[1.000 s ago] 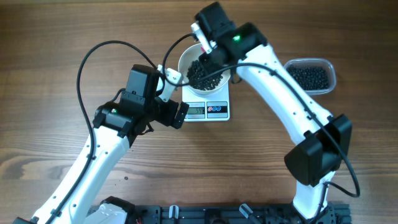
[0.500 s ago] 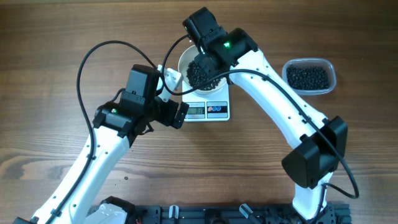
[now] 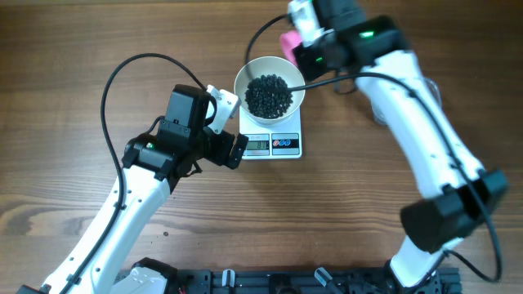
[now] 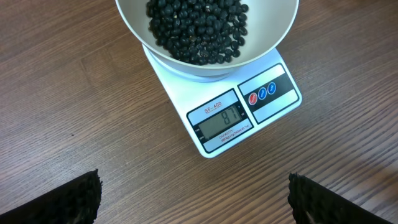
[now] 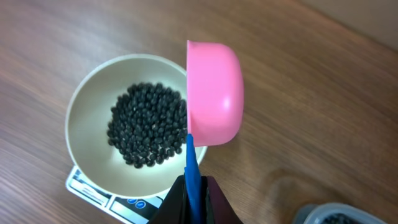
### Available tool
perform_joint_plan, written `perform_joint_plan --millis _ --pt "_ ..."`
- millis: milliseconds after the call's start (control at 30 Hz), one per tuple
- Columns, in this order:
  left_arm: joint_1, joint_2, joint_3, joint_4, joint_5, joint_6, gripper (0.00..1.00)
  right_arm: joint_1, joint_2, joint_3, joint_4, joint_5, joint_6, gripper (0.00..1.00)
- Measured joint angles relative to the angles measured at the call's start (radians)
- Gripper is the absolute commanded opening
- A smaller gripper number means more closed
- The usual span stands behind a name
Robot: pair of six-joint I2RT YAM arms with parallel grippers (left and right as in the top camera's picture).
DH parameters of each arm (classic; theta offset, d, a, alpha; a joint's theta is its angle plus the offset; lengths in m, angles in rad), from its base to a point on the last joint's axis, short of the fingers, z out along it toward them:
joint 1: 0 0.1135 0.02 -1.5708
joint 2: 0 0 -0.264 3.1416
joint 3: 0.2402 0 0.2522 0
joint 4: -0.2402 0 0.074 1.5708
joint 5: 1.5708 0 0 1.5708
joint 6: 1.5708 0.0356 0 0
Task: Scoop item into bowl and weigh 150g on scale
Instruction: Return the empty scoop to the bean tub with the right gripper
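Observation:
A white bowl (image 3: 245, 82) holding a heap of black beads, the item (image 3: 269, 95), stands on the white scale (image 3: 286, 151). In the left wrist view the scale's display (image 4: 221, 124) reads 87. My right gripper (image 5: 194, 186) is shut on the blue handle (image 5: 192, 158) of a pink scoop (image 5: 214, 93). The scoop hangs turned on its side just past the bowl's (image 5: 87, 124) far right rim, its inside hidden. My left gripper (image 4: 196, 211) stands wide open over bare wood, a little in front and to the left of the scale, with nothing between its fingers.
A clear tub with more black beads (image 5: 336, 214) shows at the bottom right of the right wrist view; in the overhead view my right arm (image 3: 417, 122) covers it. A black cable (image 3: 110, 82) loops over the table at left.
My right arm has swung from over the bowl to the back right, carrying the pink scoop off it. The heap in the bowl now lies uncovered. The left arm has not moved.

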Motion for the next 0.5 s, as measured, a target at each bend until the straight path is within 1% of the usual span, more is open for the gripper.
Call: perform_joint_plan --millis 200,333,500 --pt "0.0 0.0 0.0 0.0 0.0 0.0 1.0 -0.15 -0.091 0.0 -0.055 -0.112 0.034 0.04" --pt "0.0 0.0 0.0 0.0 0.0 0.0 1.0 -0.261 -0.137 0.002 -0.124 -0.136 0.056 0.04" --pt "0.0 0.0 0.0 0.0 0.0 0.0 1.0 -0.407 -0.158 0.005 -0.257 -0.142 0.068 0.05"
